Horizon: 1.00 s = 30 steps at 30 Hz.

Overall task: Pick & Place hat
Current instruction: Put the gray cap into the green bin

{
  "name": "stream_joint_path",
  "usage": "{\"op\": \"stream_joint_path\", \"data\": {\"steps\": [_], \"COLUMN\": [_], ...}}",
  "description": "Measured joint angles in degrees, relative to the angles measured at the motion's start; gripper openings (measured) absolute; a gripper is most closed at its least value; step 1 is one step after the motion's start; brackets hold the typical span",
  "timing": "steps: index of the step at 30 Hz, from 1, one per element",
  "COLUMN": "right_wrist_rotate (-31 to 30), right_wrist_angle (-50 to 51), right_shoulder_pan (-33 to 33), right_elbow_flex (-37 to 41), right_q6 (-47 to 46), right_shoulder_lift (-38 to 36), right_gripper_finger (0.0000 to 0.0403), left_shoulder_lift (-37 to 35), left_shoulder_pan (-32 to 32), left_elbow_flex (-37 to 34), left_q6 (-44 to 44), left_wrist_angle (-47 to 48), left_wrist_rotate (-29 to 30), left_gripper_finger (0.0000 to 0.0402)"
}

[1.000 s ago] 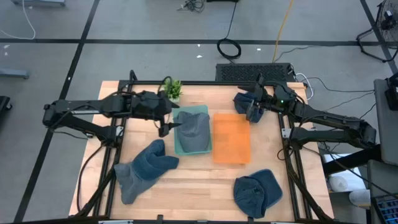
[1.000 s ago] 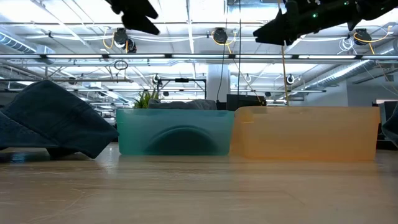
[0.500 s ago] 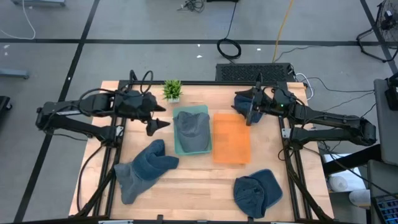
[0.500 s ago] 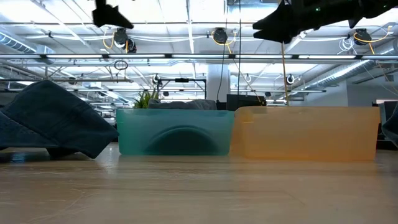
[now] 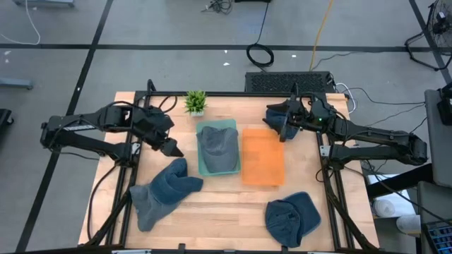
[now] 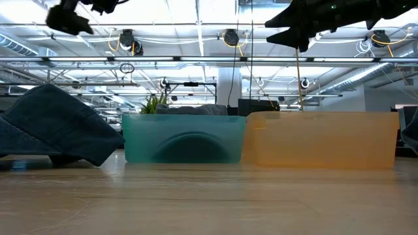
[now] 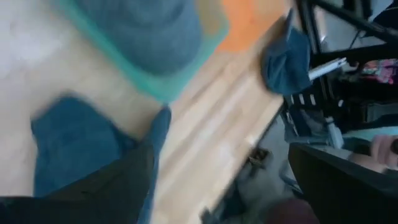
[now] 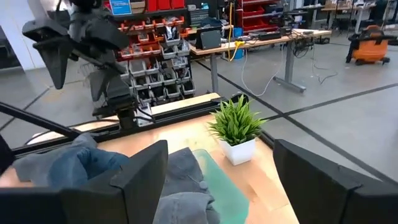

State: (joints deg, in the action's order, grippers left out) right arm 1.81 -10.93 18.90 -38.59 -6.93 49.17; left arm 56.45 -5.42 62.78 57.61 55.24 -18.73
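- The left end effector [image 5: 171, 149] hangs above the table [image 5: 219, 204], its fingers spread and released, holding nothing; the teal bin [image 5: 217, 148] lies just to its right in the high view, and a loose blue hat [image 5: 164, 192] lies on the table below it in that view, nearer the front edge.
- The teal bin holds a grey-blue hat [image 5: 219, 144]; the left wrist view shows this hat [image 7: 146, 31] inside the teal wall, with the loose hat [image 7: 78, 146] beside the bin on the wood.
- The right end effector [image 5: 281, 128] hovers at the back corner of the orange bin [image 5: 262, 156], which stands touching the teal bin's side; its fingers stand apart, and whether they grip anything cannot be told; a dark blue hat [image 5: 280, 115] shows right against it in the high view.
- Another blue hat [image 5: 292, 219] rests on the table well in front of the right end effector, near the front edge.
- A small potted plant [image 5: 196, 102] stands behind the teal bin, between the two end effectors.
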Motion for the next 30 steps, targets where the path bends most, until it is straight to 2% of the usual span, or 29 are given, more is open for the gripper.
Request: {"op": "stream_joint_path", "data": {"steps": [2, 5, 10, 13, 18, 23, 30], "right_wrist_rotate": [0.5, 2.9, 6.0, 6.0, 5.9, 5.8, 5.8], "right_wrist_angle": [0.0, -0.2, -1.3, -1.3, -1.3, -1.3, -1.5], "right_shoulder_pan": [0.0, 0.0, -0.6, -1.4, -2.5, -2.5, -2.5], "right_elbow_flex": [0.0, 0.0, 0.0, 0.0, 0.0, 0.0, 0.0], "right_q6": [-0.7, -1.2, -1.6, -1.5, -0.5, 0.1, -1.3], "right_shoulder_lift": [0.0, 0.0, 0.0, 0.0, 0.0, 0.0, 0.0], "right_gripper_finger": [0.0278, 0.0278, 0.0279, 0.0279, 0.0279, 0.0279, 0.0279], "left_shoulder_lift": [0.0, 0.1, 1.4, 2.8, 5.1, 7.4, 13.5], "left_shoulder_pan": [-1.0, -2.2, -2.7, -0.9, 4.1, 10.5, 23.0], "left_elbow_flex": [0.0, 0.5, 7.7, 13.9, 20.3, 20.9, 20.9], "left_q6": [1.2, 1.6, 3.3, 6.8, 13.3, 19.7, 28.6], "left_wrist_angle": [2.0, 9.5, 27.9, 34.7, 34.6, 34.8, 34.8], "left_wrist_rotate": [-2.2, -1.6, 7.8, 12.3, 14.6, 14.7, 12.7], "left_gripper_finger": [0.0379, 0.0379, 0.0379, 0.0379, 0.0379, 0.0379, 0.0378]}}
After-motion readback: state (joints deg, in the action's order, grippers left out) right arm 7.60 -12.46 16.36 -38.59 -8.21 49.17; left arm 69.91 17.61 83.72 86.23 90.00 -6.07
